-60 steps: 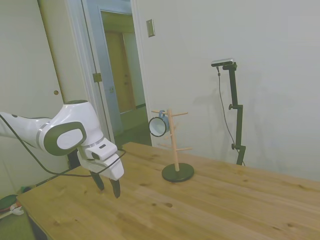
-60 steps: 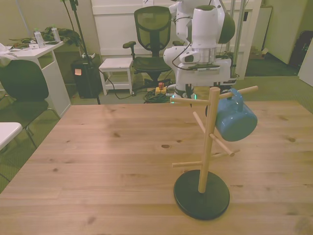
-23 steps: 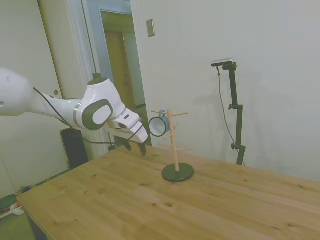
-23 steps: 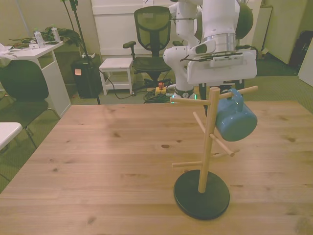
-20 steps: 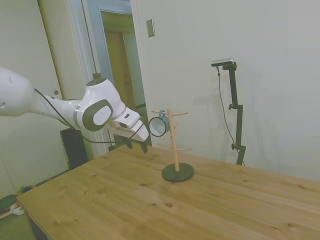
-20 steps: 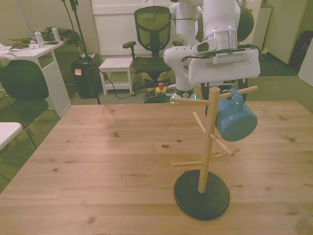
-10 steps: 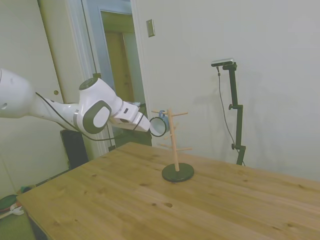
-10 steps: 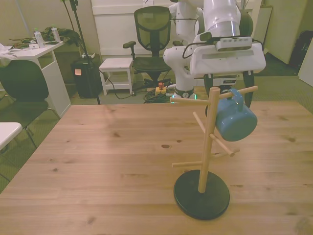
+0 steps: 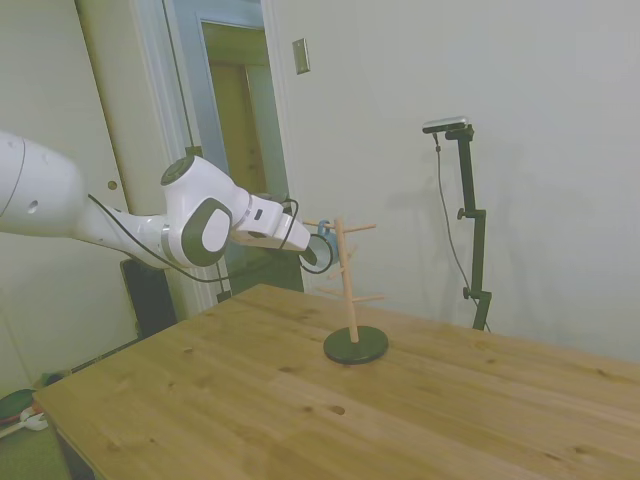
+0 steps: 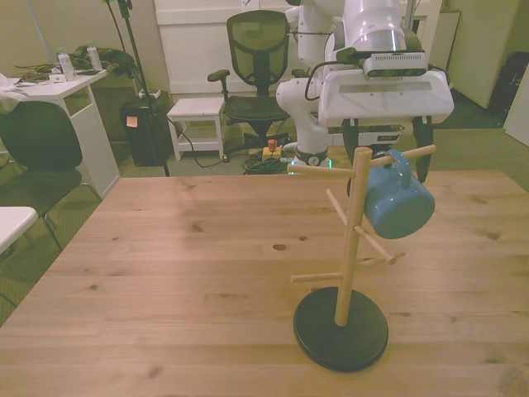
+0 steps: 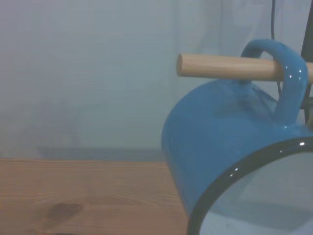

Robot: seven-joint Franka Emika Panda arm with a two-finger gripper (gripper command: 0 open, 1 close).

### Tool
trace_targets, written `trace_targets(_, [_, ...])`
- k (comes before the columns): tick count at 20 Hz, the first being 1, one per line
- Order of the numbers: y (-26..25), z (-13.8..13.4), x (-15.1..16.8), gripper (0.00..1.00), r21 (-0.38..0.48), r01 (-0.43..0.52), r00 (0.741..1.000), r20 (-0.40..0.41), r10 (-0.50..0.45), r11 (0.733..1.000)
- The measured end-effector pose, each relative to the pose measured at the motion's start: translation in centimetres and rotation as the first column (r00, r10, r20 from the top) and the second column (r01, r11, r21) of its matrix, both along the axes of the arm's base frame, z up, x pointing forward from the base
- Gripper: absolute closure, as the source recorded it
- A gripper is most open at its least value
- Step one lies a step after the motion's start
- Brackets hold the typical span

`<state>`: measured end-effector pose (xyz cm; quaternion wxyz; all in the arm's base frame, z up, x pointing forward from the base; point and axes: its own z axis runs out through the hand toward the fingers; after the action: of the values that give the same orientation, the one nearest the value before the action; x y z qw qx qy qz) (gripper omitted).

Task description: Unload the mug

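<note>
The gripper [image 10: 387, 153] hangs level at the mug's height, its fingers [image 10: 421, 149] spread wide, one on each side of the mug [image 10: 397, 201] just ahead of it. The mug hangs by its handle [image 11: 283, 73] on an upper peg [image 11: 230, 67] of the wooden stand [image 10: 350, 248], above the table [image 10: 190, 273].

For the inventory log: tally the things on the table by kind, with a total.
Mugs: 1, the blue mug hanging by its handle on a peg.
Stands: 1, the wooden peg stand on a dark round base.
Total: 2
</note>
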<state>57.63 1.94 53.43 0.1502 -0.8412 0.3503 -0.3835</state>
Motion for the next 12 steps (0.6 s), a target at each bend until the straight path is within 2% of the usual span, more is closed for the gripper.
trace_targets(8, [0.7, -0.2, 0.4, 0.0, 0.002, -0.015, 1.0, 0.022, 0.015, 1.0])
trace_targets(12, [0.7, 0.9, 0.8, 0.0, 0.01, -0.009, 0.999, 0.044, 0.009, 1.0])
